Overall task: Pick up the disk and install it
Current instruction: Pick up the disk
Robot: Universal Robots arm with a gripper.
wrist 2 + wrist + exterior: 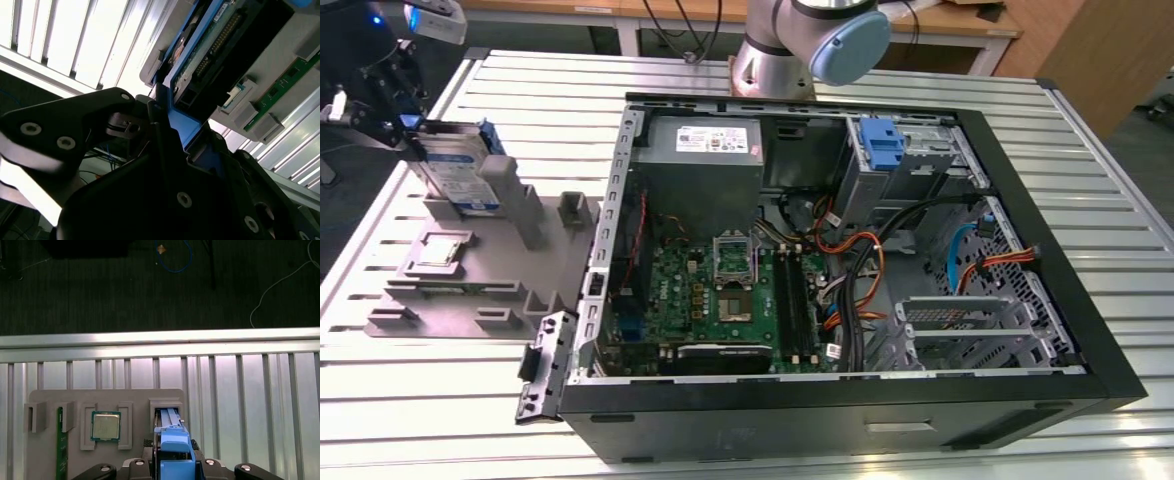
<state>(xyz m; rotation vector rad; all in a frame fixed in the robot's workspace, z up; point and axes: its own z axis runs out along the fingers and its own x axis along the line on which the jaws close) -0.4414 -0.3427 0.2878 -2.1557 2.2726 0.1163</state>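
Observation:
The disk (458, 165) stands on edge in a slot of the grey holder (480, 275) at the exterior view's far left, its white-and-blue label facing out. My gripper (411, 128) is at the disk's upper end, shut on its blue side rail. In the first wrist view the blue rail (175, 452) runs between my fingers (142, 462), with the disk's silver edge (169, 416) seated in the holder slot. The second wrist view has the same blue rail (182, 127) pinched between the dark fingers (155, 125), and the disk's circuit-board side (215, 47) beyond them.
An open computer case (1067, 330) lies to the exterior view's right of the holder, with a blue bracket (882, 142) in its drive bay, a grey box (707, 150) and a motherboard (720, 290). The holder also carries a processor chip (105, 426) and a green memory stick (61, 450). The slatted table's edge (160, 337) is near.

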